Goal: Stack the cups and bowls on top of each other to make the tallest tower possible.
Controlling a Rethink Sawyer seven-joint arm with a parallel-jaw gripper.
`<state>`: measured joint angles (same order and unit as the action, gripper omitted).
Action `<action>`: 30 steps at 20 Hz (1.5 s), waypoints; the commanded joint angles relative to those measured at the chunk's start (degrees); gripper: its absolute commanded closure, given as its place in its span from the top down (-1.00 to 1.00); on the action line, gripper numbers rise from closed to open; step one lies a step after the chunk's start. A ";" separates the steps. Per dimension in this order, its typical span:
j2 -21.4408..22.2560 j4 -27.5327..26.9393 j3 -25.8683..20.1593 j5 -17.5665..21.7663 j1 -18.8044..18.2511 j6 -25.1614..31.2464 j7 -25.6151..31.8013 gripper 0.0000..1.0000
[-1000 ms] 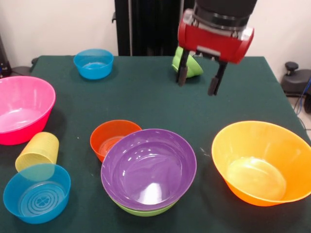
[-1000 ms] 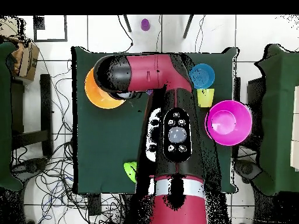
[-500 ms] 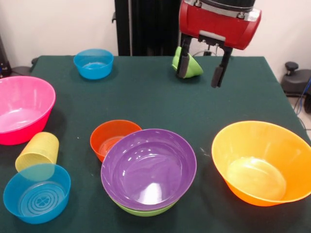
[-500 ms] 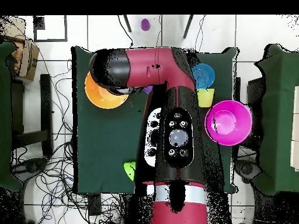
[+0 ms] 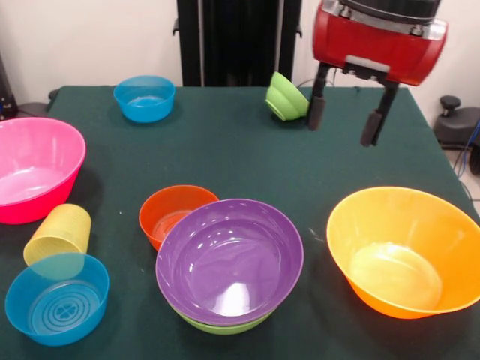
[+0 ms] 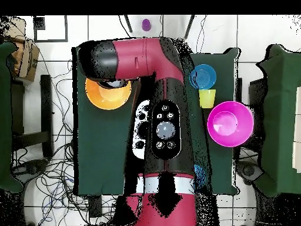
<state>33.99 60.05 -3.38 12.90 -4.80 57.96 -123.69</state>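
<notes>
- My gripper (image 5: 345,120) hung open and empty, above the orange bowl (image 5: 409,251).
- Purple bowl (image 5: 229,260) sat nested in a green one, left of the orange.
- Cup (image 5: 58,236) lay far left, touching a blue bowl (image 5: 57,298).

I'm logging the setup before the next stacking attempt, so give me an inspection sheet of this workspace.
Surface: dark green cloth-covered table, flat.
Job's things: purple plastic bowl nested in a lime green bowl; small red-orange bowl touching it; big orange bowl; big pink bowl; ribbed yellow tumbler on its side by a small blue bowl; second blue bowl; second lime bowl, tipped.
Clutter: nothing seen.
Grippers: gripper raised, jaws open, empty.
Cables: tangled on the floor.
Surroundings: black pedestal, white wall.
</notes>
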 commanded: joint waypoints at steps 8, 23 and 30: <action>-5.09 -1.09 -1.50 -1.17 0.93 2.99 -3.42 1.00; -6.98 4.21 -0.09 -0.07 0.27 -6.87 -2.16 1.00; -6.97 4.03 0.51 -0.69 0.64 -7.12 -1.75 1.00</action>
<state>28.31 58.53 -0.88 11.37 -3.90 52.16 -123.69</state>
